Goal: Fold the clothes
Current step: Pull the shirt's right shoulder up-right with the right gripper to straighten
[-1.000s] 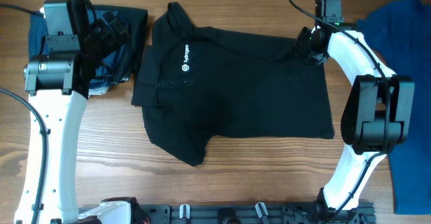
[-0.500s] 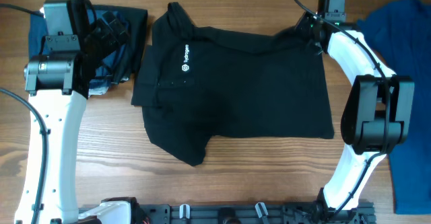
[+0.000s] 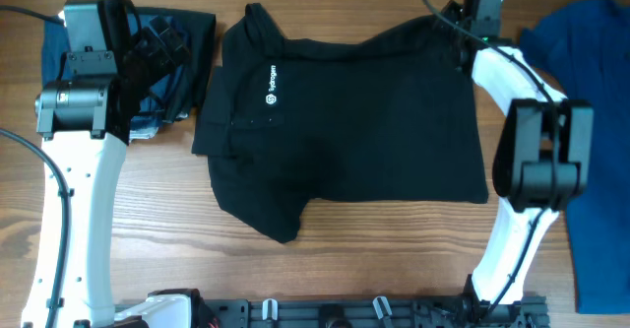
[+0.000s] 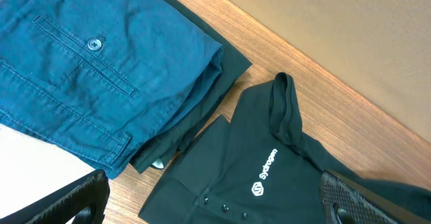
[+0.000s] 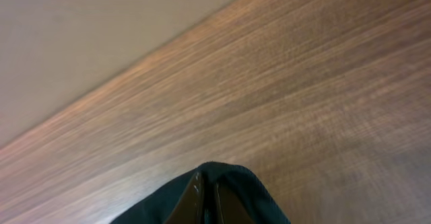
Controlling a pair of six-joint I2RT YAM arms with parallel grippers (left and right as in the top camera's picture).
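Fold in hand: first fold of the shirt [image 3: 345, 121], judged to be at the corner pick-up. The shirt lay spread flat across the middle of the tabletop [image 3: 345, 269], its collar toward the left edge and its hem toward the right. The right gripper [image 5: 206, 187] stood at the far edge with its fingers closed on the shirt's far-right hem corner; its wrist view showed a peak of black cloth pinched between them, raised off the wood. The left gripper [image 4: 215, 190] hung with its fingers spread wide and empty over the far-left corner, above folded trousers [image 4: 87, 69] that lay just beside the collar. A blue cloth [image 3: 591, 42] lay unfolded along the right edge. We judged the task under way, with at least two garments folded. We judged that the next move called for carrying the pinched corner across the shirt toward the near edge or the collar, low enough that the cloth trailed without bunching. We saw no container in any view; all garments lay on the wood.
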